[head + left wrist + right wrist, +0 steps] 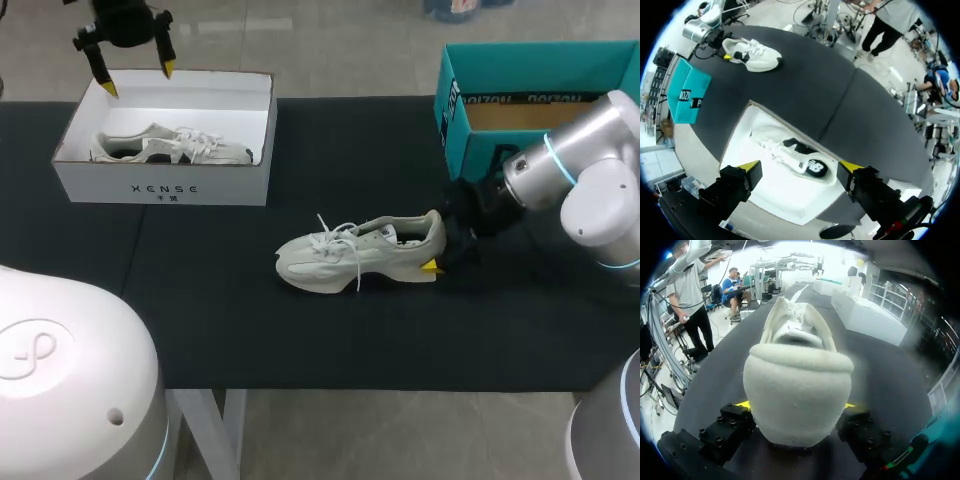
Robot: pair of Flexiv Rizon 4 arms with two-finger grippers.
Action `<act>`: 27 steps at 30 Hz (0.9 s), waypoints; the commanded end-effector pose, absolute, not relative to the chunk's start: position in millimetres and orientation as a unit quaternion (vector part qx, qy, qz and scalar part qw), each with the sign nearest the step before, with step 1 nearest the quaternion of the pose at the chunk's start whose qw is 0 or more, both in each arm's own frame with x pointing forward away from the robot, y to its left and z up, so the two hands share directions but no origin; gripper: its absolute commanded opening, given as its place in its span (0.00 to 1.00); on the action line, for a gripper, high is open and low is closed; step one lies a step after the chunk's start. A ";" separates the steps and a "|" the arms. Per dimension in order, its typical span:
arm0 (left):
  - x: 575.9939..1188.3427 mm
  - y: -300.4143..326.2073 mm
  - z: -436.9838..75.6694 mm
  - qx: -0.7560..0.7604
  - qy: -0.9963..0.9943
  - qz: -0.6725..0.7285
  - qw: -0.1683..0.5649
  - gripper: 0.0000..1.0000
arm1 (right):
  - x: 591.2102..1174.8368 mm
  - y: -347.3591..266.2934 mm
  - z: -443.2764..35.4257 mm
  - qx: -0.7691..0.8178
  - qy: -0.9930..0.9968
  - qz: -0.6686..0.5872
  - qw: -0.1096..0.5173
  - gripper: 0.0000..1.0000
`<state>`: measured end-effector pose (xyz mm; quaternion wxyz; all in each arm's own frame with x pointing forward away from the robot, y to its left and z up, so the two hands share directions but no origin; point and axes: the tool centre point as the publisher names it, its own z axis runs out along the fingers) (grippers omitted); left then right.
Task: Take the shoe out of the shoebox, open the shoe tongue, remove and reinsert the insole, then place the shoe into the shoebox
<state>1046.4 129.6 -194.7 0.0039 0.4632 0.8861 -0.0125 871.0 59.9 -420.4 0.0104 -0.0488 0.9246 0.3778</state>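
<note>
Shoe [355, 252] is out, lying mid table [250, 335]; my right gripper [796, 405] pinches its heel. Left gripper [138, 78] spread wide over white shoebox [160, 185] at table's far left corner. Tongue, insole, re-boxing prob. all to do.

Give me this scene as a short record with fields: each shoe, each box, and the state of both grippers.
table shoe: upright on the black table, toe towards my left
boxed shoe: lying inside the white shoebox
teal box: open, at the table's right side
left gripper: open, above the white shoebox, holding nothing
right gripper: closed on the table shoe's heel
</note>
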 end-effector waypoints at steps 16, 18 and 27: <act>1056.0 112.7 -199.3 0.049 0.996 -0.065 -0.026 1.00 | 871.9 60.9 -420.7 -0.049 0.925 0.377 0.010 0.00; 1063.0 95.4 -202.8 -0.064 0.995 -0.074 -0.027 1.00 | 871.9 60.9 -420.7 -0.049 0.925 0.377 0.010 0.00; 1038.8 47.7 -210.7 -0.326 0.942 -0.061 0.055 1.00 | 871.9 60.9 -420.7 -0.049 0.925 0.377 0.010 0.00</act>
